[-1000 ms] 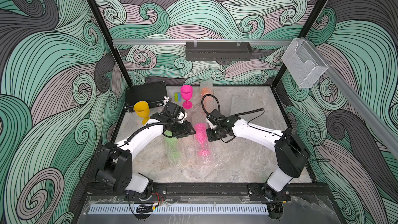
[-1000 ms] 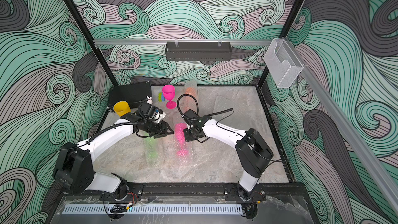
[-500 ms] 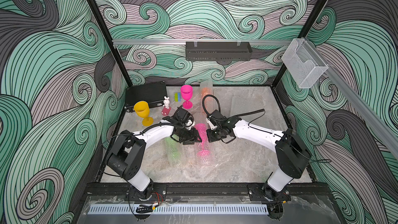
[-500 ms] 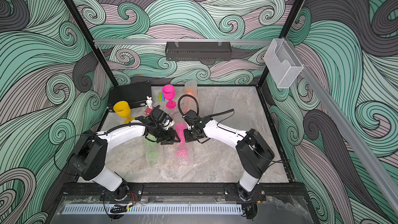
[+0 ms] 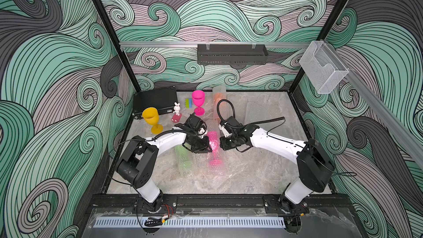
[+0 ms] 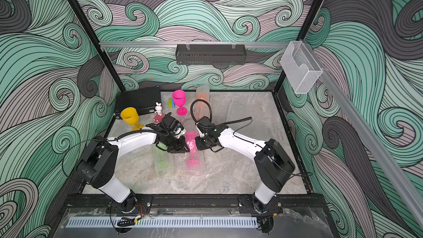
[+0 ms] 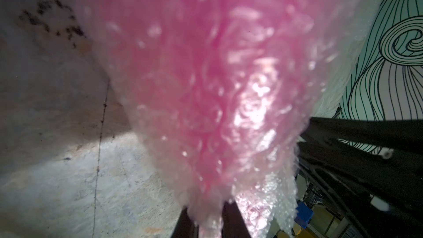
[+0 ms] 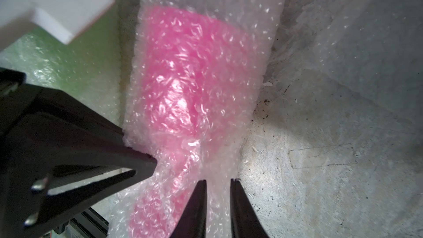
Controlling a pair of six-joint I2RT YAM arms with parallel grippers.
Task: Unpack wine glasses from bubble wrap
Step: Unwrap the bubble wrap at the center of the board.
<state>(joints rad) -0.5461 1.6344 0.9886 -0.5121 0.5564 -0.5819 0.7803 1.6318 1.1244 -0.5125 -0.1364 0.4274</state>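
Your left gripper pinches the bubble wrap around the pink wine glass lying on the desk, likely anchoring it for peeling. Your right gripper stands slightly parted at its edge, grip unclear.

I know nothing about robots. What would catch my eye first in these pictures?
Probably the hot pink goblet lying in bubble wrap mid-table, with the left claw and right claw at it from either side. Next come the bare yellow goblet and a second pink goblet, standing upright near the back. All around are swirling green wave walls.
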